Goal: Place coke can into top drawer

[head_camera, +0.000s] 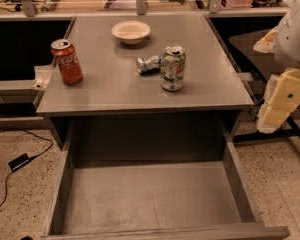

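The red coke can (67,61) stands upright near the left edge of the grey tabletop (115,89). The top drawer (150,199) is pulled out below the tabletop's front edge, and nothing lies on its flat grey bottom. My gripper (282,104) hangs at the far right, beyond the table's right edge and level with its front, well away from the can. It holds nothing that I can see.
A white-green can (172,68) stands mid-table with a crushed silver can (149,63) lying just left of it. A white bowl (131,32) sits at the back. A black cable and adapter (18,161) lie on the floor at left.
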### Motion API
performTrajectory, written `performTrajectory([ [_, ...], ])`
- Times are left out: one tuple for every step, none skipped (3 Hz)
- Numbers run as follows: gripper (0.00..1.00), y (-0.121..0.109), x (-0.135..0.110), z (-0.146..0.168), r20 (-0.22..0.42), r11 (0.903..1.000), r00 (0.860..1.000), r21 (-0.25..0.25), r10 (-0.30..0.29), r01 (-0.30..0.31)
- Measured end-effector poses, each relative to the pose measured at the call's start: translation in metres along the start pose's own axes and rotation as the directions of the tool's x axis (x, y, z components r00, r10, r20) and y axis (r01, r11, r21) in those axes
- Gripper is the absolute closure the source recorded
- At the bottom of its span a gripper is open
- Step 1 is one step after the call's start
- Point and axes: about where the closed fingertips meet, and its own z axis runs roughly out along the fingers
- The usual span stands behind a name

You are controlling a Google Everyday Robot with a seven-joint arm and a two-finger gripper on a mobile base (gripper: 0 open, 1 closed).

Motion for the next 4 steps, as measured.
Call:
performTrajectory([
  [0.00, 0.000, -0.001, 0.000, 0.002, 1.0000, 1.000, 0.002, 0.000, 0.000],
  [0.00, -0.020, -0.044, 0.020, 0.060, 0.9989, 0.997, 0.011, -0.047, 0.046],
  [0.00, -0.054, -0.129, 0.047, 0.159, 0.9865, 0.974, 0.031, -0.163, 0.161],
  [0.00, -0.086, -0.225, 0.065, 0.279, 0.9659, 0.925, 0.067, -0.259, 0.250],
])
